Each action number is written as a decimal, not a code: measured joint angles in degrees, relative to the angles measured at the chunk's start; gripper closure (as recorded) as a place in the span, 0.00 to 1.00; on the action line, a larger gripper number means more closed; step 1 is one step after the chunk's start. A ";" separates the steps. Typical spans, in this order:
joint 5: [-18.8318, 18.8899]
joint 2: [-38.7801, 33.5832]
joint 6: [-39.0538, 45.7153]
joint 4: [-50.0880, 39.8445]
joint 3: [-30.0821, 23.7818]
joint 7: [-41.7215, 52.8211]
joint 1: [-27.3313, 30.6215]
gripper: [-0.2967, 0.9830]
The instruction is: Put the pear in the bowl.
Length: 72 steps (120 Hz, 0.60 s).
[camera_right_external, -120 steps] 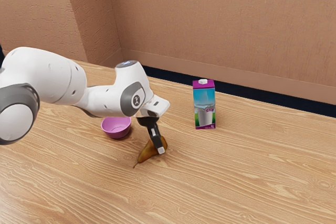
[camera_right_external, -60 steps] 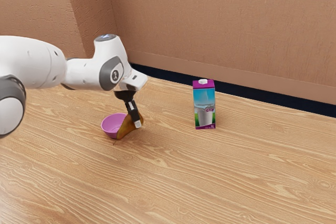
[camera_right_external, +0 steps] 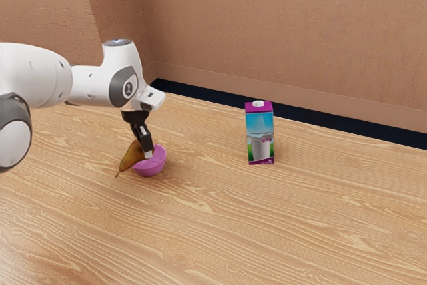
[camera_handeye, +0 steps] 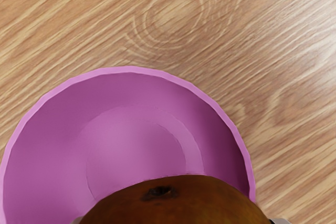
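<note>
White and grey, my arm (camera_right_external: 40, 75) reaches in from the exterior view's left, and next comes the pear (camera_right_external: 129, 157), hung at a slant with its stem end low and poking out past the bowl on that side. I have it pinched in the gripper (camera_right_external: 145, 153), a finger on either flank of the broad end, which the wrist view puts over the bowl's inside. That off-centre hold is what I'd worry about: the smooth, curved skin could slip, or the narrow end could swing if I move sharply. The pink bowl (camera_right_external: 154, 167) sits well in from the tabletop's far edge, and letting go from here, I judge, could drop the stem end on its rim, so the pear tips out onto the tabletop (camera_right_external: 267, 225). Lowering without centring first might press on that rim and tilt or shove the bowl, so I'd ease the pear towards the exterior view's right before going down. The milk carton (camera_right_external: 259, 135) stands further right, nearer the tabletop's far edge and well apart, so only a wide stray sweep should threaten it
</note>
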 joint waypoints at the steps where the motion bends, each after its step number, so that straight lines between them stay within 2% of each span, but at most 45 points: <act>1: -0.05 0.02 -0.06 0.00 -0.03 0.02 0.00 0.53; 33: -1.09 0.17 -1.49 0.01 -0.19 0.85 0.06 0.35; 56: -1.27 -0.05 -2.24 0.35 -0.15 1.30 0.00 0.28; 72: 4.20 -3.28 -12.07 10.25 -1.82 -1.68 -0.03 0.26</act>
